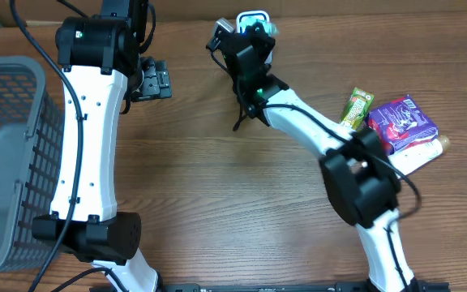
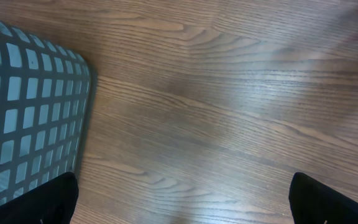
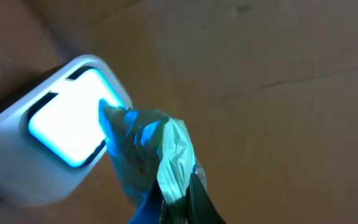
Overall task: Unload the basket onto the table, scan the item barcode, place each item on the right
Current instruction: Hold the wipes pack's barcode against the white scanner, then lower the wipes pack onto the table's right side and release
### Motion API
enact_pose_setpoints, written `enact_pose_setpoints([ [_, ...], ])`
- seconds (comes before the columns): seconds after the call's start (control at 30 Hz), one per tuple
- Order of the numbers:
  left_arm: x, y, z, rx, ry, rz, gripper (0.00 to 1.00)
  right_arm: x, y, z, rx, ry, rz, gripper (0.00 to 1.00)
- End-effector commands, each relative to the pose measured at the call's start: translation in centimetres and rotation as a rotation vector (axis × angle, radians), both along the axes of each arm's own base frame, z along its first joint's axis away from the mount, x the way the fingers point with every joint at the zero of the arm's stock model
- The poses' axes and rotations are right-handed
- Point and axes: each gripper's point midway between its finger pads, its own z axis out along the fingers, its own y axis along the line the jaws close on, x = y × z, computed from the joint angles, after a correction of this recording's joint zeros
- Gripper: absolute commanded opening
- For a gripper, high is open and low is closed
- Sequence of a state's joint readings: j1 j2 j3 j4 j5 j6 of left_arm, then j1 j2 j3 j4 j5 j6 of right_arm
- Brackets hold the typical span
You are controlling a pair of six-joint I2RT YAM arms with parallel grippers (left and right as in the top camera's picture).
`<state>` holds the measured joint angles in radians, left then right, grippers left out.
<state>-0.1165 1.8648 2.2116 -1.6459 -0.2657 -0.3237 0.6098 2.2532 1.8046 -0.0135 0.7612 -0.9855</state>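
Observation:
My right gripper [image 1: 254, 42] is at the back of the table, shut on a crinkled, shiny plastic packet [image 3: 161, 155]. The packet's top edge lies over the lit window of the white scanner [image 3: 64, 130], which glows cyan on the wrapper. From overhead the scanner [image 1: 253, 16] shows just beyond the gripper, and the packet is mostly hidden by the wrist. Two dark fingers pinch the packet's lower end. No barcode shows. My left gripper [image 1: 156, 81] hangs open over bare wood at the back left, with nothing between its fingers [image 2: 58, 199].
A grey mesh basket [image 1: 6, 162] fills the left side, and its corner [image 2: 23, 93] is close to my left gripper. At the right lie a green snack bar [image 1: 357, 108], a purple packet [image 1: 402, 122] and a white tube [image 1: 424, 152].

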Motion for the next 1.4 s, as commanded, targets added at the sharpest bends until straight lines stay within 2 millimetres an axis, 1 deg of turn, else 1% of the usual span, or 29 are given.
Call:
enact_pose_setpoints([
  [0.0,0.1,0.0,-0.4,0.0,0.007,0.015,0.99,-4.8,-0.2,12.1,0.309,-0.065,0.035,0.04],
  [0.07,0.1,0.0,-0.4,0.0,0.006,0.015,1.0,-7.0,-0.2,12.8,0.418,0.021,0.066,0.04],
  [0.1,0.1,0.0,-0.4,0.0,0.007,0.015,1.0,-8.3,-0.7,13.3,0.5,0.062,0.058,0.04],
  [0.13,0.1,0.0,-0.4,0.0,0.007,0.015,1.0,-9.4,-1.5,13.9,0.595,0.091,0.028,0.04],
  [0.2,0.1,0.0,-0.4,0.0,0.007,0.015,1.0,-11.5,-4.0,14.7,0.818,0.142,-0.09,0.04],
  [0.23,0.1,0.0,-0.4,0.0,0.007,0.015,1.0,-12.5,-4.9,14.7,0.914,0.175,-0.144,0.04],
  [0.3,0.1,0.0,-0.4,0.0,0.007,0.015,0.99,-14.6,-7.0,14.1,1.099,0.274,-0.265,0.04],
  [0.37,0.1,0.0,-0.4,0.0,0.006,0.015,1.0,-16.5,-9.4,12.9,1.236,0.372,-0.415,0.04],
  [0.4,0.1,0.0,-0.4,0.0,0.007,0.015,0.99,-17.3,-11.0,11.9,1.281,0.404,-0.518,0.04],
  [0.47,0.1,0.0,-0.4,0.0,0.006,0.015,0.99,-18.5,-14.2,9.8,1.285,0.438,-0.693,0.04],
  [0.5,0.1,0.0,-0.4,0.0,0.007,0.015,1.0,-19.1,-16.0,8.4,1.265,0.454,-0.781,0.04],
  [0.53,0.1,0.0,-0.4,0.0,0.007,0.015,1.0,-19.5,-17.2,7.4,1.252,0.464,-0.836,0.04],
  [0.63,0.1,0.0,-0.4,0.0,0.007,0.015,1.0,-20.5,-20.4,4.2,1.209,0.489,-0.97,0.04],
  [0.77,0.1,0.0,-0.4,0.0,0.007,0.015,1.0,-21.3,-23.2,0.4,1.163,0.514,-1.067,0.04],
  [0.83,0.1,0.0,-0.4,0.0,0.007,0.015,1.0,-21.2,-23.9,-1.1,1.155,0.516,-1.081,0.04],
  [0.97,0.1,0.0,-0.4,0.0,0.006,0.015,1.0,-20.9,-24.2,-3.4,1.149,0.518,-1.068,0.04],
  [1.1,0.1,0.0,-0.4,0.0,0.006,0.015,1.0,-21.1,-24.6,-4.8,1.128,0.51,-1.08,0.04],
  [1.13,0.1,0.0,-0.4,0.0,0.007,0.015,1.0,-21.3,-25.1,-5.1,1.103,0.493,-1.096,0.06],
  [1.2,0.1,0.0,-0.4,0.0,0.007,0.015,1.0,-21.6,-25.6,-5.1,1.077,0.48,-1.111,0.18],
  [1.23,0.1,0.0,-0.4,0.0,0.007,0.015,1.0,-21.6,-25.6,-5.1,1.073,0.48,-1.114,0.31],
  [1.27,0.1,0.0,-0.4,0.0,0.006,0.015,0.99,-21.7,-25.6,-5.1,1.073,0.481,-1.115,0.35],
  [1.3,0.1,0.0,-0.4,0.0,0.006,0.015,1.0,-21.6,-25.6,-5.1,1.074,0.48,-1.114,0.44],
  [1.33,0.1,0.0,-0.4,0.0,0.007,0.015,1.0,-21.6,-25.6,-4.9,1.076,0.477,-1.112,0.48],
  [1.37,0.1,0.0,-0.4,0.0,0.007,0.015,1.0,-21.5,-25.6,-4.8,1.077,0.476,-1.111,0.5],
])
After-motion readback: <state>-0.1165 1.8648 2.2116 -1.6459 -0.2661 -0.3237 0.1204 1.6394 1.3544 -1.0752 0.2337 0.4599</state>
